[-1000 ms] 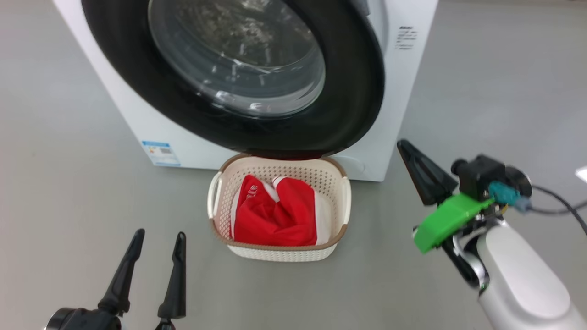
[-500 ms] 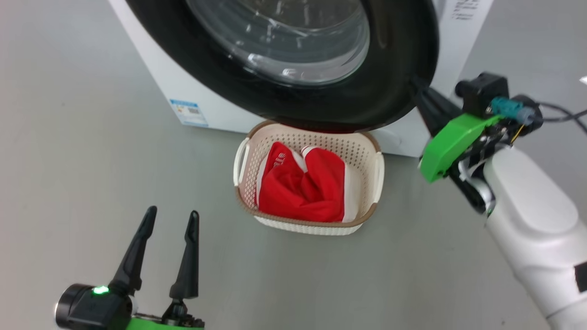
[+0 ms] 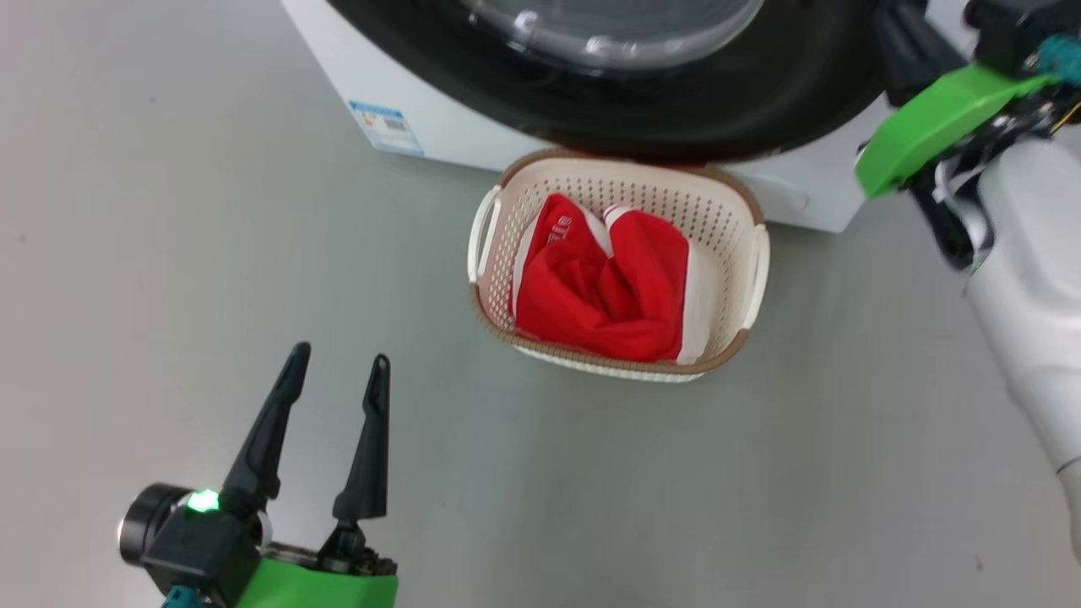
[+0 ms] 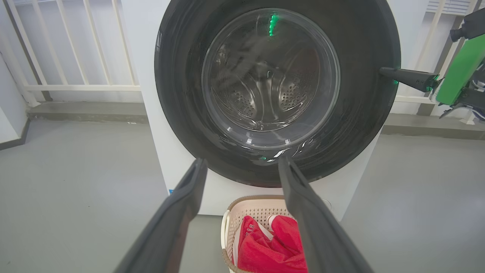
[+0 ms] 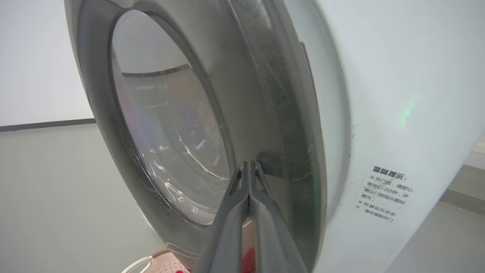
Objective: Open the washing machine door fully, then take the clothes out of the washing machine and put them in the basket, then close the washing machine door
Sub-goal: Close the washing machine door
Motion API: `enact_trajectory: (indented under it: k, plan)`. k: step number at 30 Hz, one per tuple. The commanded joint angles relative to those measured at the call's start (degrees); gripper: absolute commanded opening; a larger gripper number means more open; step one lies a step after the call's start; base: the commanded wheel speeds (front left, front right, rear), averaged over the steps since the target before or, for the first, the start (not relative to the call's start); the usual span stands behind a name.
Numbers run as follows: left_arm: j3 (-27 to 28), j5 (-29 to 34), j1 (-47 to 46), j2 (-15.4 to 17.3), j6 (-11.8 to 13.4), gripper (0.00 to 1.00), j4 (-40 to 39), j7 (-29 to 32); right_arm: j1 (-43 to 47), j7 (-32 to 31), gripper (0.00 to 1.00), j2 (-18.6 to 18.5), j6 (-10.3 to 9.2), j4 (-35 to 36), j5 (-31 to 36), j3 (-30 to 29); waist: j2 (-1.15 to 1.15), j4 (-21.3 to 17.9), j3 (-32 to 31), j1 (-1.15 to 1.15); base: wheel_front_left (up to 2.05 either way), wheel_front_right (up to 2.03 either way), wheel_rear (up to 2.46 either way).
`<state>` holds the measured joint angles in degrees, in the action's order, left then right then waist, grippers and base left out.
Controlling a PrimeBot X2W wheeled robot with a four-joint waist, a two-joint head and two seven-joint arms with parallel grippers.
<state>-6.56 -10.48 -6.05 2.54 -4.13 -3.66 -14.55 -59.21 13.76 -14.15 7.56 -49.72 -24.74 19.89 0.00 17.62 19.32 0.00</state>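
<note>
The washing machine door (image 4: 182, 94) lies against the front of the white washing machine (image 3: 802, 198), and the steel drum shows through its glass. On the floor just below it stands the basket (image 3: 642, 179) with red and white clothes (image 3: 608, 287) inside. My right gripper (image 5: 250, 163) is shut with nothing in it. Its tips (image 4: 382, 71) rest on the black rim's right edge beside a small recess. At the head view's top right the right gripper (image 3: 895, 25) reaches to the door (image 3: 676, 118). My left gripper (image 3: 342, 355) hangs open over the floor, left of the basket.
Bare grey floor (image 3: 169, 211) surrounds the machine and basket. A white railing (image 4: 75, 57) and a low kerb run behind the machine. A blue label (image 3: 384, 127) is on its front and a printed notice (image 5: 386, 197) on its right side.
The head camera has swung, shifting the whole picture. My right gripper, still shut, has moved from beside the basket to the door rim's right edge. The left gripper stays open.
</note>
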Motion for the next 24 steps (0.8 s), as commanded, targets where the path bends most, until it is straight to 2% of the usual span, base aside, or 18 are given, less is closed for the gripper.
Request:
enact_trajectory:
  k: [1, 6, 11, 18, 21, 22, 23, 24]
  plan:
    - [1.6, 0.7, -1.6, 0.4, 0.1, 1.00, -1.9, -0.4, -1.9, 0.8, 0.00, 0.1, -0.08, 0.5, -0.4, -0.7, 0.00, 1.5, 2.3, 0.00, 0.00, 0.00, 0.00]
    - [0.9, 1.7, -3.1, 0.4, 0.1, 1.00, -2.3, -0.4, -6.2, 1.2, 0.00, -0.1, -0.08, 1.4, 1.4, -6.3, 0.00, 1.9, 5.0, 0.00, 0.00, 0.00, 0.00]
    - [0.1, 3.4, -5.4, 0.4, 0.0, 1.00, -1.8, -0.4, -6.4, 1.2, 0.00, 1.2, -0.08, 4.1, 5.6, -11.1, 0.00, 2.1, 6.3, 0.00, 0.00, 0.00, 0.00]
    - [0.7, 3.1, -6.6, 0.4, 0.1, 1.00, -1.6, -0.4, -3.9, 1.2, 0.00, 4.0, -0.08, 5.6, 7.1, -10.5, 0.00, 0.7, 5.5, 0.00, 0.00, 0.00, 0.00]
    - [1.0, -2.2, -6.5, 0.4, -0.2, 1.00, -2.1, -0.4, -2.0, 1.2, 0.00, 4.5, -0.08, 6.9, 6.1, -9.5, 0.00, -0.3, 4.7, 0.00, 0.00, 0.00, 0.00]
    - [1.1, -3.0, -6.4, 0.3, -0.3, 1.00, -2.0, -0.4, -1.3, 1.2, 0.09, 4.5, -0.08, 7.5, 5.7, -9.2, 0.00, -0.7, 4.4, 0.00, 0.00, 0.00, 0.00]
    - [1.3, -3.7, -6.5, 0.3, -0.4, 1.00, -2.0, -0.4, -0.5, 1.2, 0.29, 4.4, -0.08, 8.2, 5.3, -8.9, 0.00, -1.1, 4.2, 0.00, 0.00, 0.00, 0.00]
    - [1.3, -3.7, -6.5, 0.3, -0.4, 1.00, -2.0, -0.4, -0.5, 1.2, 0.29, 4.4, -0.08, 8.2, 5.3, -8.9, 0.00, -1.1, 4.2, 0.00, 0.00, 0.00, 0.00]
